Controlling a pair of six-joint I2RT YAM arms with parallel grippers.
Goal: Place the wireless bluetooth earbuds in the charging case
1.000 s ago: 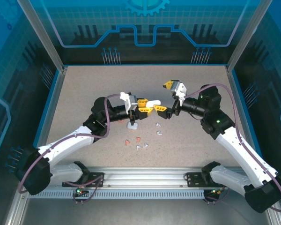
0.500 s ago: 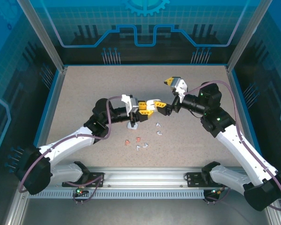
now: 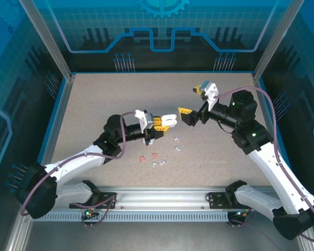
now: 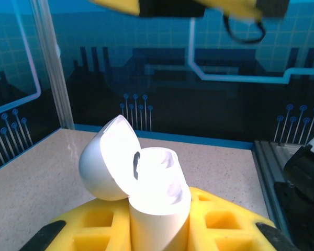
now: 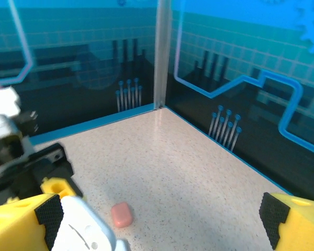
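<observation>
White and salmon-red stemmed earbuds (image 3: 155, 155) lay uninserted at six o'clock of the open glossy white case (image 4: 157, 193) pinched in left gripper (image 3: 165, 123); right gripper (image 3: 194, 100) gaped empty.

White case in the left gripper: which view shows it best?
Left wrist: the white case sits centre frame, lid open, wells visible, clamped by the left gripper. Top external shows the case small. Right wrist catches a white edge, probably it.

Top camera peers down from the near edge over the whole table (image 3: 94, 99); both wrist cameras look low and close toward the back walls (image 4: 199, 104), sharing the open case (image 4: 157, 209).
</observation>
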